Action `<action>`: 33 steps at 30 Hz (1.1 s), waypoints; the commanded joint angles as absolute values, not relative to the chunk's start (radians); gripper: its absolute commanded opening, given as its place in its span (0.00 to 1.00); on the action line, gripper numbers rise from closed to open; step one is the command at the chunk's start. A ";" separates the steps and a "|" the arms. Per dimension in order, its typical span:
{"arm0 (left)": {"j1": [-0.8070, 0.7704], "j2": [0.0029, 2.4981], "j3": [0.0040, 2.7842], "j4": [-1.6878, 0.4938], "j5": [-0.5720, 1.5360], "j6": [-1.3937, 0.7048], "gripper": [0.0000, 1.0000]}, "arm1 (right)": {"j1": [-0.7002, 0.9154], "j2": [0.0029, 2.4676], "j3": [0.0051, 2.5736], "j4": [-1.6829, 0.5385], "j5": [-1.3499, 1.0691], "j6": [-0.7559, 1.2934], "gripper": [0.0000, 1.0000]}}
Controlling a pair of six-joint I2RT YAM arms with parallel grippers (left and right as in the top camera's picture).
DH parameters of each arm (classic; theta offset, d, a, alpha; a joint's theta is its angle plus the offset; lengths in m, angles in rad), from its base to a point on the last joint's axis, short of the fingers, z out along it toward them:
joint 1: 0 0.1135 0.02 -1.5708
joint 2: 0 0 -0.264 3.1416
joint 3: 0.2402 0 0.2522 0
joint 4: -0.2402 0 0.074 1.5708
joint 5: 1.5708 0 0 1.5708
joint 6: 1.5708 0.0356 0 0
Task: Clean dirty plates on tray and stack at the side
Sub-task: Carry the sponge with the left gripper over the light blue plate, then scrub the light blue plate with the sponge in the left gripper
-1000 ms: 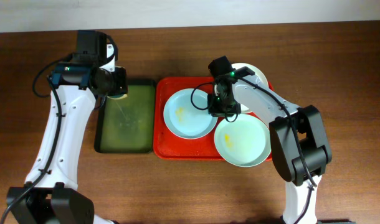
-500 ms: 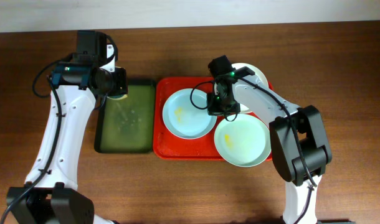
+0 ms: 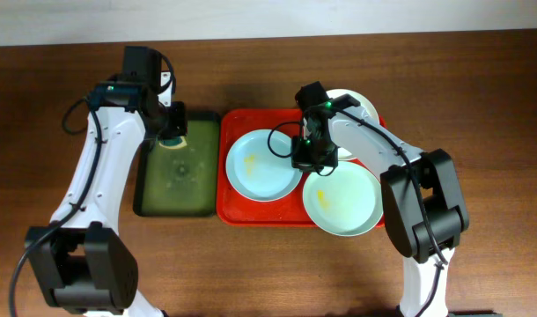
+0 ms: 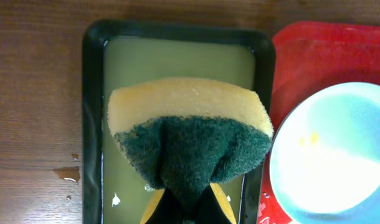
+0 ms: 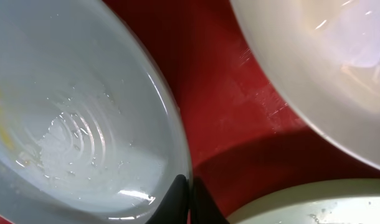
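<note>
Nearest on red tray (image 3: 251, 214): greenish plate (image 3: 342, 201), yellow smears. Behind it, left: pale blue plate (image 3: 264, 165), smeared and wet, right gripper (image 5: 189, 193) pinched on its rim. Left gripper (image 4: 184, 208) clamps a yellow-and-green sponge (image 4: 187, 130) over the dark green tray (image 4: 93, 124) of yellowish liquid. Farthest: white plate (image 3: 361, 104), red tray's back right corner

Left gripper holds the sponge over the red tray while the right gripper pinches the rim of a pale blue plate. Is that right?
Not quite: the left wrist view shows the left gripper holding the sponge over the dark green tray. The right gripper does pinch the rim of a pale blue plate.
</note>
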State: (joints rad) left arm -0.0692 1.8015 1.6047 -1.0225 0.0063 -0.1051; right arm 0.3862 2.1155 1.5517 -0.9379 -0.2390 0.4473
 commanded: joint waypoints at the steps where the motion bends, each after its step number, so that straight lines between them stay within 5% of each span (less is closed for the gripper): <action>1: -0.070 1.824 1.611 -1.049 0.018 -0.112 0.00 | 0.393 2.133 1.542 -0.934 -0.259 0.450 0.17; 4: -0.070 1.825 1.681 -1.113 -0.030 -0.116 0.00 | 0.393 2.133 1.542 -0.889 -0.258 0.451 0.18; 6: -0.090 1.825 1.704 -1.116 0.106 -0.119 0.00 | 0.393 2.133 1.542 -0.875 -0.258 0.451 0.04; 14: -0.355 1.928 1.702 -1.079 0.060 -0.270 0.00 | 0.419 2.133 1.542 -0.874 -0.205 0.450 0.04; 23: -0.366 2.194 1.702 -1.008 0.060 -0.291 0.00 | 0.419 2.133 1.542 -0.874 -0.205 0.450 0.04; 33: -0.379 2.213 1.697 -1.016 -0.080 -0.292 0.00 | 0.419 2.133 1.542 -0.874 -0.205 0.450 0.04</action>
